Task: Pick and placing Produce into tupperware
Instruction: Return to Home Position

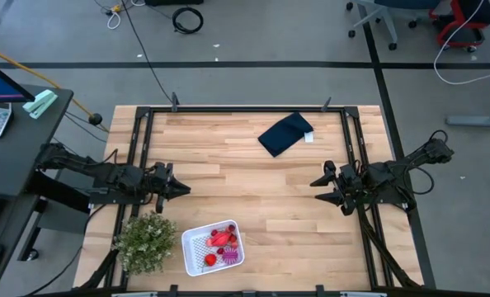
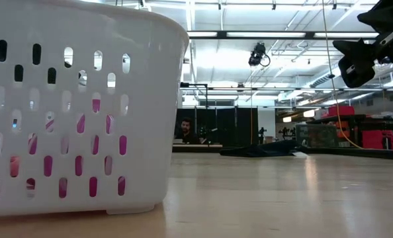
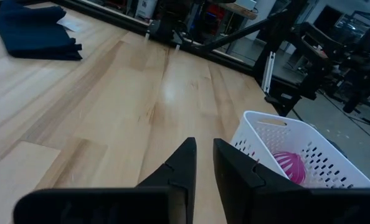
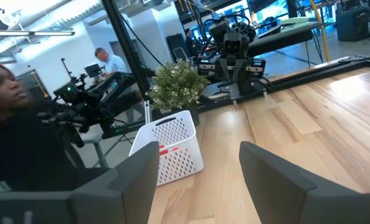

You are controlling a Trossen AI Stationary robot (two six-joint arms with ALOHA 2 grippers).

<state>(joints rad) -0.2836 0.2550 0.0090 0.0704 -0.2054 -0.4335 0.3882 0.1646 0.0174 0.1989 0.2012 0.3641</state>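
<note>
The white perforated tupperware [image 1: 213, 247] stands near the table's front edge, left of centre, with several red toy fruits [image 1: 223, 238] and a spiky magenta piece [image 1: 227, 257] lying inside; the magenta piece also shows in the left wrist view [image 3: 288, 165]. The tupperware fills the left of the low view [image 2: 71, 106] and shows in the right wrist view [image 4: 170, 147]. My left gripper [image 1: 185, 189] hovers at the table's left side, fingers nearly together and empty [image 3: 203, 163]. My right gripper [image 1: 317, 182] hovers at the right side, open and empty [image 4: 197, 165].
A green bushy plant [image 1: 146, 240] stands left of the tupperware at the front left corner. A dark navy folded cloth [image 1: 285, 133] lies at the far middle of the table. People sit beyond the table in the room [image 4: 110, 62].
</note>
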